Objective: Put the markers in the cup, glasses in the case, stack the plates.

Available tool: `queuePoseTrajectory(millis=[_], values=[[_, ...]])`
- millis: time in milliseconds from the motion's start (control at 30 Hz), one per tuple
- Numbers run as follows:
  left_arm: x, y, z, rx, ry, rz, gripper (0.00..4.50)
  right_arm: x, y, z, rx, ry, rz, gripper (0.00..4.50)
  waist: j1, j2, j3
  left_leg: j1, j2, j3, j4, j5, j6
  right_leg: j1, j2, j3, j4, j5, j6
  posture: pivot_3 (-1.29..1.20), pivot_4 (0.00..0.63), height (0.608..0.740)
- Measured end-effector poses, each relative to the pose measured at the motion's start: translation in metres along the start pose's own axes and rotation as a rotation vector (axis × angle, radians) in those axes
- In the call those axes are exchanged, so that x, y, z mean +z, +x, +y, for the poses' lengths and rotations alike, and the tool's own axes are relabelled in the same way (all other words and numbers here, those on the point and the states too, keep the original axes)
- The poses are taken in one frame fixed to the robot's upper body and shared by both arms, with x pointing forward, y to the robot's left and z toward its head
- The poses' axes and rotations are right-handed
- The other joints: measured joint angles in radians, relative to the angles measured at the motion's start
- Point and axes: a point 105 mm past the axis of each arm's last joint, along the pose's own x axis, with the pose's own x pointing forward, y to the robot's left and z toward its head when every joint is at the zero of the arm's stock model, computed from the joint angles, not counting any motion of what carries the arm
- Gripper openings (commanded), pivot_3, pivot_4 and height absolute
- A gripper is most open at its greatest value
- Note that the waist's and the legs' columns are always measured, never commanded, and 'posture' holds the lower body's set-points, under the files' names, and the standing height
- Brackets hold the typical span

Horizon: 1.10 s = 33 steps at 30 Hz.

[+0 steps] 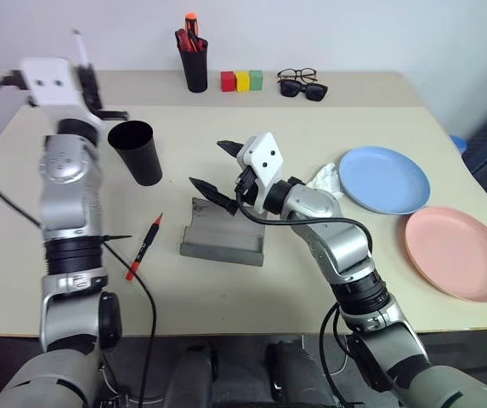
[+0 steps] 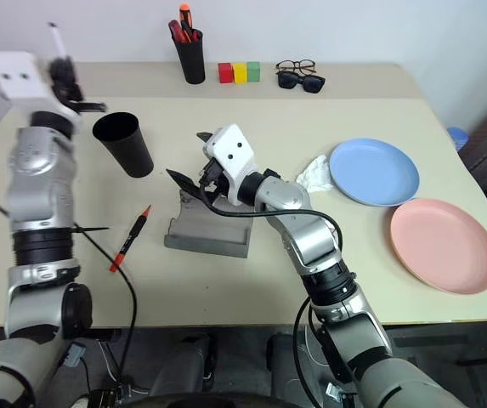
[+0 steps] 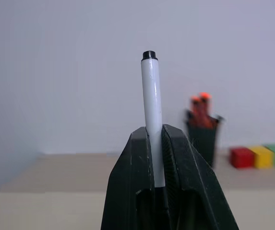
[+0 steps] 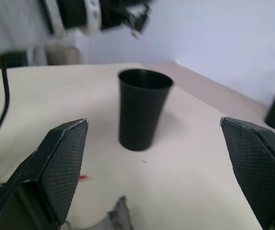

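Observation:
My left gripper [image 3: 154, 132] is shut on the white marker [image 3: 151, 96], whose black cap points up. It is raised above the table, just left of the black cup [image 1: 137, 151]. The red marker [image 1: 144, 246] lies on the table in front of the cup. My right gripper [image 1: 213, 166] hangs open over the grey case [image 1: 224, 231] with nothing between its fingers. In the right wrist view it faces the cup [image 4: 142, 108]. The blue plate [image 1: 383, 178] and the pink plate [image 1: 458, 252] lie side by side at the right. The glasses are at the back of the table.
A black holder with red-orange pens [image 1: 195, 64], three coloured blocks [image 1: 241, 81], and sunglasses with a black-rimmed pair [image 1: 302, 83] stand along the back. A crumpled white cloth [image 1: 324, 178] lies beside the blue plate. A black cable [image 1: 137, 285] hangs from my left arm.

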Motion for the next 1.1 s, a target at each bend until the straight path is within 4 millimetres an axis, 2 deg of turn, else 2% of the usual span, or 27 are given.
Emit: queuePoseTrajectory(millis=[100,200,367,467,567,667,800,900,967,1000,1033,1100], values=[[-0.018,0.001,-0.01,-0.029,0.031,0.021,0.04,-0.001,-0.001,-0.001,-0.014,-0.006,0.001,4.5,-0.005,0.0,0.0,0.0,0.001,0.002,0.0,0.0,0.0,-0.003,0.0,0.0,0.005,0.0,0.0,0.0,0.15,0.74],[-0.03,0.0,-0.01,-0.02,0.038,0.048,0.04,-0.006,-0.004,0.0,-0.024,0.006,0.008,4.5,-0.004,0.0,0.0,0.0,0.001,0.002,0.001,0.0,0.0,-0.003,0.001,0.0,0.006,0.0,0.0,0.0,0.15,0.74],[-0.038,-0.005,-0.009,0.007,0.037,0.06,0.04,-0.01,-0.006,0.001,-0.031,0.012,0.016,4.5,0.002,0.0,0.0,0.0,0.001,0.002,0.001,0.0,0.0,-0.003,0.001,0.0,0.006,0.0,0.0,0.0,0.15,0.74],[-0.04,-0.008,-0.01,0.01,0.041,0.062,1.1,-0.008,-0.006,0.002,-0.03,0.01,0.008,4.5,0.003,0.0,0.0,0.0,0.001,0.002,0.001,0.0,0.0,-0.003,0.001,0.0,0.006,0.0,0.0,0.0,0.15,0.74],[-0.038,-0.009,-0.008,0.026,0.045,0.053,2.57,-0.007,-0.005,0.003,-0.026,0.01,0.005,4.5,0.004,0.0,0.0,0.0,0.001,0.002,0.001,0.0,0.0,-0.003,0.001,0.0,0.006,0.0,0.0,0.0,0.15,0.74],[-0.033,-0.011,-0.008,0.036,0.036,0.031,2.57,-0.006,-0.004,0.003,-0.02,0.008,0.001,4.5,0.003,0.0,0.0,0.0,0.001,0.001,0.001,0.0,0.0,-0.003,0.001,0.0,0.006,0.0,0.0,0.0,0.15,0.74],[-0.01,-0.015,-0.006,0.033,-0.026,-0.038,2.57,-0.004,-0.003,0.005,-0.008,0.007,-0.006,4.5,0.0,0.0,0.0,0.0,0.001,0.002,0.001,0.0,0.0,-0.003,0.001,0.001,0.007,0.0,0.0,0.0,0.15,0.74],[0.017,-0.034,-0.003,-0.053,-0.058,-0.091,2.57,-0.004,-0.003,0.004,-0.006,-0.002,-0.006,4.5,-0.008,0.0,0.0,0.0,0.002,0.001,0.001,0.0,0.0,-0.004,0.001,0.001,0.007,0.0,0.0,0.0,0.15,0.74],[0.028,-0.054,-0.002,-0.155,-0.043,-0.058,2.57,-0.004,-0.004,0.003,-0.005,-0.011,-0.001,4.5,-0.019,0.0,0.0,0.0,0.003,0.001,0.0,0.0,0.0,-0.003,0.001,0.001,0.007,0.0,0.0,0.0,0.15,0.74],[0.028,-0.065,-0.004,-0.213,-0.035,-0.013,3.16,-0.005,-0.006,0.001,-0.006,-0.017,0.004,4.5,-0.022,0.0,0.0,0.0,0.003,0.001,0.001,0.0,0.0,-0.003,0.001,0.001,0.007,0.0,0.0,0.0,0.15,0.74],[0.024,-0.074,-0.006,-0.263,-0.017,0.046,3.41,-0.005,-0.007,-0.001,-0.008,-0.021,0.008,4.5,-0.023,0.0,0.0,0.0,0.003,0.001,0.001,0.0,0.0,-0.003,0.001,0.001,0.007,0.0,0.0,0.0,0.15,0.74],[0.01,-0.094,-0.007,-0.335,0.04,0.213,4.43,-0.006,-0.011,-0.005,-0.012,-0.03,0.015,4.5,-0.023,0.001,0.0,0.002,0.003,0.0,0.001,0.0,0.0,-0.002,0.002,0.002,0.008,0.0,-0.001,0.0,0.15,0.74]])
